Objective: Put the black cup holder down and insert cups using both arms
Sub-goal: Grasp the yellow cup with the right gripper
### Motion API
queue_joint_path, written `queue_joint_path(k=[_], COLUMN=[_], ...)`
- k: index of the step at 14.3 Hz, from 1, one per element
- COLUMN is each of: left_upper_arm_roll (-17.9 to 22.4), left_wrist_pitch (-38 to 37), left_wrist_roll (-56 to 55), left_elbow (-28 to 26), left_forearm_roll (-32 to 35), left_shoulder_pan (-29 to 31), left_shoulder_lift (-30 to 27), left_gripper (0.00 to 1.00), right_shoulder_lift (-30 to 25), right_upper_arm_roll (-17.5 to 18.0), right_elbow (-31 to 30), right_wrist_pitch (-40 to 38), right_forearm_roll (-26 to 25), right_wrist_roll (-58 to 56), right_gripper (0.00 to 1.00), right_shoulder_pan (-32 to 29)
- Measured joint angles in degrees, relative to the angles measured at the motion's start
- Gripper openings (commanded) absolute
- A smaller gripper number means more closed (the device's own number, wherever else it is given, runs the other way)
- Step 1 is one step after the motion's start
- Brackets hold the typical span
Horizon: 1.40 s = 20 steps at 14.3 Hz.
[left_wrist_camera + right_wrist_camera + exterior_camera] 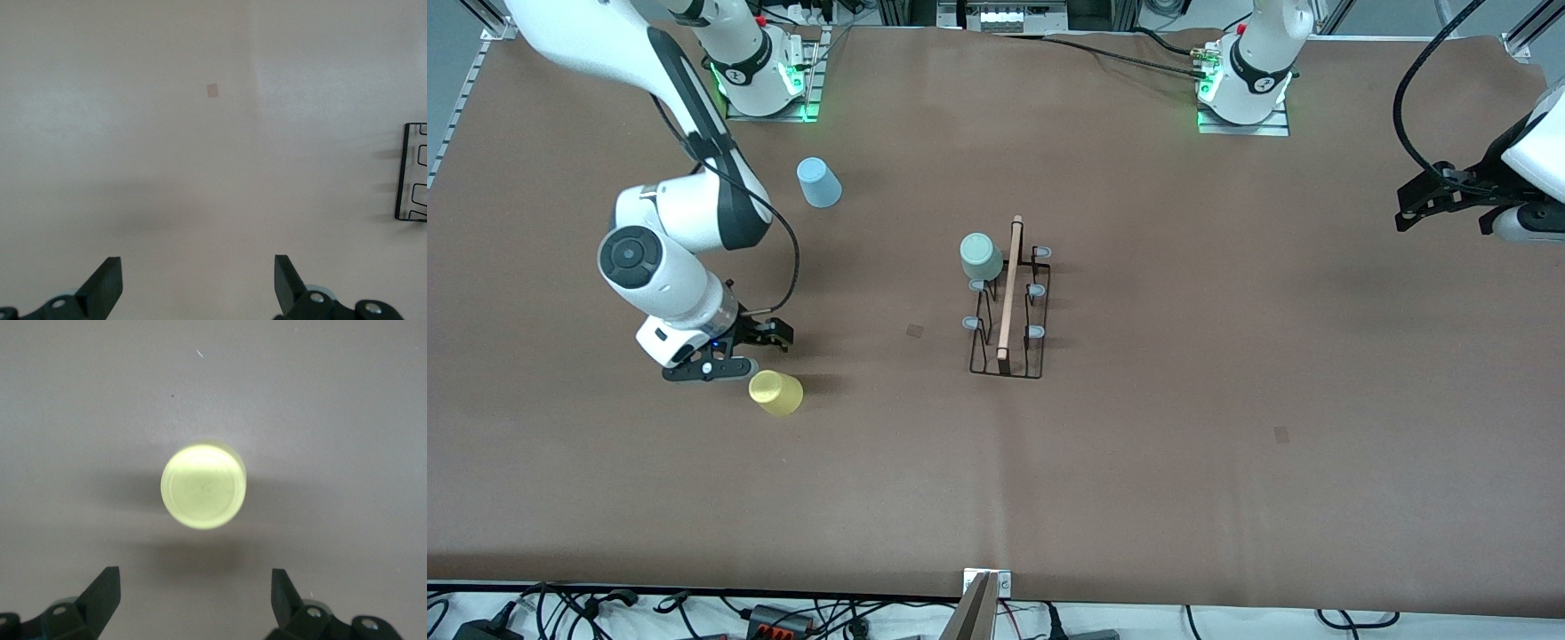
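Black cup holder (1009,307) stands mid-table, long axis running from the robots' bases toward the front camera, roughly 12 to 6 o'clock in the front view with a slight lean toward 1 o'clock at the top. Thin black wire, rectangular base, light wooden rod (1010,286) along its top, pale grey-blue peg tips on both flanks. One side of the wire base (411,172) shows at the edge of the left wrist view.

Sage green cup (981,257) sits mouth-down on the peg at the holder's 11 o'clock. Blue cup (818,182) stands upside down on the table toward the right arm's end, nearer the bases. Yellow cup (776,392) also upside down, nearer the front camera than the blue one; from above it shows a round pale base (203,485).

No writing legible on any cup or on the holder.

Right gripper (749,348) hovers just beside the yellow cup, at its 11 o'clock, jaws spread, holding nothing. Left gripper (1421,206) waits over the left arm's end of the table, jaws spread, empty
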Motion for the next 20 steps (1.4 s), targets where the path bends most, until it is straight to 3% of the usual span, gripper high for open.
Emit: queue_joint_path(k=[7, 17, 18, 20], left_upper_arm_roll=[0.13, 0.14, 0.14, 0.14], left_wrist_pitch=[0.00, 0.00, 0.00, 0.00], left_wrist_roll=[0.00, 0.00, 0.00, 0.00], left_elbow=[0.00, 0.00, 0.01, 0.00], left_forearm_roll=[0.00, 0.00, 0.00, 0.00], left_shoulder_pan=[0.00, 0.00, 0.00, 0.00], left_shoulder_lift=[0.00, 0.01, 0.01, 0.01], left_gripper=[1.00, 1.00, 1.00, 1.00], right_shoulder_lift=[5.07, 7.57, 7.86, 8.55], right_upper_arm_roll=[-0.71, -0.75, -0.76, -0.76], right_elbow=[0.14, 0.98, 1.04, 1.29], right_wrist_pitch=[11.72, 16.24, 16.70, 17.52], right_forearm_roll=[-1.08, -1.08, -1.08, -1.08], right_wrist_roll=[-0.23, -0.24, -0.24, -0.26], right_gripper=[1.00, 1.00, 0.91, 0.62], right_shoulder_pan=[-0.11, -0.10, -0.11, -0.11])
